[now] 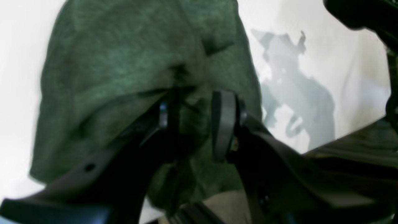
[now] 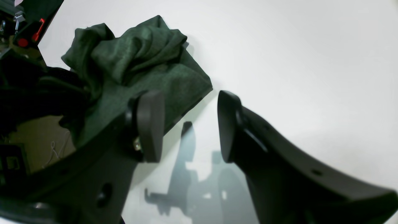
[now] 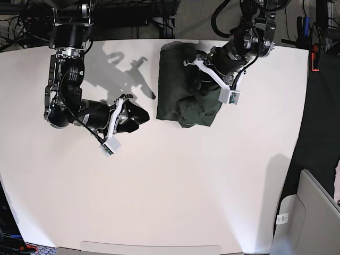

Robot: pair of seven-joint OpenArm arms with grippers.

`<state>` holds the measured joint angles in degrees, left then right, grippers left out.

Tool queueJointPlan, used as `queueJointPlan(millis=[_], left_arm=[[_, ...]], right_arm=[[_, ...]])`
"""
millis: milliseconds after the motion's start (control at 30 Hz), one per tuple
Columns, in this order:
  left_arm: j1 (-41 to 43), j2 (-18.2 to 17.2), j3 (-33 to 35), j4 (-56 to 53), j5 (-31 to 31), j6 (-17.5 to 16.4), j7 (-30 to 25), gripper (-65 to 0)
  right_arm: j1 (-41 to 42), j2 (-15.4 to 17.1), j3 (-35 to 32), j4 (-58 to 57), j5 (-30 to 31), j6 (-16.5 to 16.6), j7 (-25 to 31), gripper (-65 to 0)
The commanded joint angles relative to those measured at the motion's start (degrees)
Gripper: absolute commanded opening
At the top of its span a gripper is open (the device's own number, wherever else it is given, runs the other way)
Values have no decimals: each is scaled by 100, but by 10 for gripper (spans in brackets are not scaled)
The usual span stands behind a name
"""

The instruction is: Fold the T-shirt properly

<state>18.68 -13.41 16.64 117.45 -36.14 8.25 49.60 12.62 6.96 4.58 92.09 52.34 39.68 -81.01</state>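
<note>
Right now I see the T-shirt (image 3: 183, 85) lying bunched in a rumpled heap on the white bench (image 3: 175, 191), toward its far edge. My left tool (image 1: 194, 124) is above the cloth, its pads part open with nothing between them yet. My right tool (image 2: 189, 124) hangs above bare bench just beside the shirt's near corner, its pads spread apart with nothing between them.
</note>
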Motion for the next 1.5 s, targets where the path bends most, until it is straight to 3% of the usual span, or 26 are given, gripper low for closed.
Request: queueJointPlan(millis=[0, 167, 233, 400, 633, 833, 1000, 1100, 1467], left_arm=[[-26, -105, 204, 101, 102, 164, -279, -484], [-26, -387, 1136, 93, 1069, 1447, -789, -482], [-35, -395, 1382, 75, 1403, 1702, -789, -482], [-43, -395, 1575, 66, 1904, 1729, -815, -498], [-26, -404, 1355, 93, 1904, 1738, -833, -643], [44, -369, 766, 101, 1904, 1790, -824, -644], [255, -378, 353, 101, 1904, 2432, -798, -644], [422, -378, 213, 101, 1904, 2485, -807, -644], [748, -369, 125, 101, 1895, 2502, -824, -645]], right_arm=[[140, 20, 12, 87, 116, 32, 101, -389], [219, 20, 12, -159, 116, 32, 101, -389], [281, 20, 21, -185, 116, 32, 101, -389], [351, 20, 21, -256, 116, 32, 101, -389], [386, 20, 21, -396, 116, 32, 101, -389], [395, 12, 12, -475, 107, 32, 106, -389], [562, 12, -260, -475, 107, 32, 106, -389], [676, 3, -471, -467, -104, 32, 114, -389], [1626, -683, -1930, -906, -1115, 32, 114, -389]])
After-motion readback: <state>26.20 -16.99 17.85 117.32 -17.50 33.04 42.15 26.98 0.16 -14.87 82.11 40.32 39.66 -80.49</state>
